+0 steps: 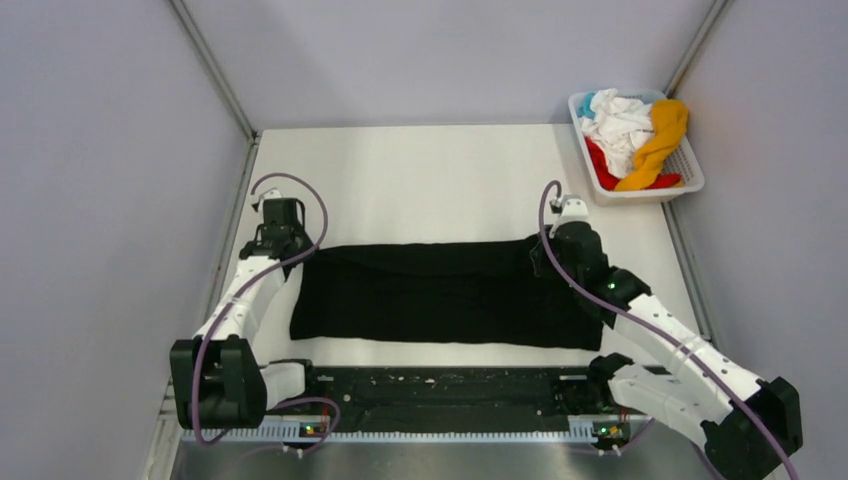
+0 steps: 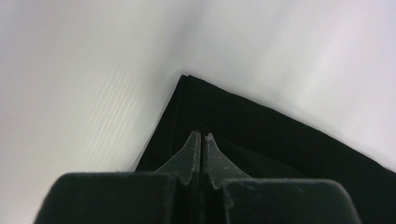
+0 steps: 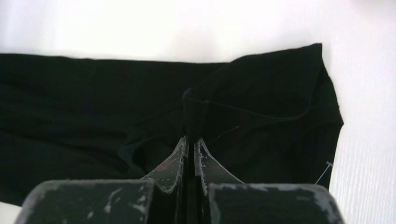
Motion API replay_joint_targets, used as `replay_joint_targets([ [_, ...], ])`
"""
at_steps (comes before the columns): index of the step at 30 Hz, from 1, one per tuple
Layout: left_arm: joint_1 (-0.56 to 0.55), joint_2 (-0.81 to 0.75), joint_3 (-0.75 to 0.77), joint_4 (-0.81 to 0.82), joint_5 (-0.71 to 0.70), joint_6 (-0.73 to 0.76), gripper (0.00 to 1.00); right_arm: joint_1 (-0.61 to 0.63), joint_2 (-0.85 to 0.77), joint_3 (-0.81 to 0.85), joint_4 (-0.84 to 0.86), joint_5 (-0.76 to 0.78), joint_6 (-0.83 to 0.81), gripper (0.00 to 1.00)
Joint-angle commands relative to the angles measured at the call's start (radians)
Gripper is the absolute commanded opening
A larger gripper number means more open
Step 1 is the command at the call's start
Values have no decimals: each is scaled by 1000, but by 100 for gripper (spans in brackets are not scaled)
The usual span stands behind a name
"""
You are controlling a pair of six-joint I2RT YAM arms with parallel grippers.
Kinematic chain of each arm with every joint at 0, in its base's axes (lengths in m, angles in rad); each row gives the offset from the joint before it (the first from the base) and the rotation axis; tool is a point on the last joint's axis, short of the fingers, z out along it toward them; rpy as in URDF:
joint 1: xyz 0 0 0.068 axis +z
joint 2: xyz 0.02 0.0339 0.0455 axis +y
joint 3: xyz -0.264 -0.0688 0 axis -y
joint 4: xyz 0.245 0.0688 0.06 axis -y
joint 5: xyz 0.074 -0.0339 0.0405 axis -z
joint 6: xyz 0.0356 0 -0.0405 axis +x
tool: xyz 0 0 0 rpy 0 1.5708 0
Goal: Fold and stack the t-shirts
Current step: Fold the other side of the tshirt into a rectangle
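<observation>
The black t-shirt (image 1: 440, 293) lies on the white table as a long folded band. My left gripper (image 1: 292, 252) is shut on the cloth near its far left corner; the left wrist view shows the fingertips (image 2: 201, 136) pinched on the black cloth (image 2: 280, 135). My right gripper (image 1: 545, 252) is shut on a raised fold near the far right corner; the right wrist view shows the black cloth (image 3: 93, 102) bunched between the fingertips (image 3: 192, 140). The white (image 1: 620, 120), orange-yellow (image 1: 660, 140), red (image 1: 605, 165) and light blue (image 1: 588, 103) t-shirts lie crumpled in the basket.
A white slatted plastic basket (image 1: 692, 172) stands at the table's far right corner. Grey walls close in on the left, back and right. A black rail (image 1: 440, 390) with the arm bases runs along the near edge.
</observation>
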Motion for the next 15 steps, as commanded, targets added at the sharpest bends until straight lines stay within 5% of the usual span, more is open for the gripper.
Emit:
replay_joint_targets([
  [1, 1, 22, 5, 47, -49, -17, 0, 18, -72, -29, -2, -44, 47, 0],
  [15, 0, 40, -38, 60, -71, -59, 0, 37, -143, -175, -52, -59, 154, 4],
])
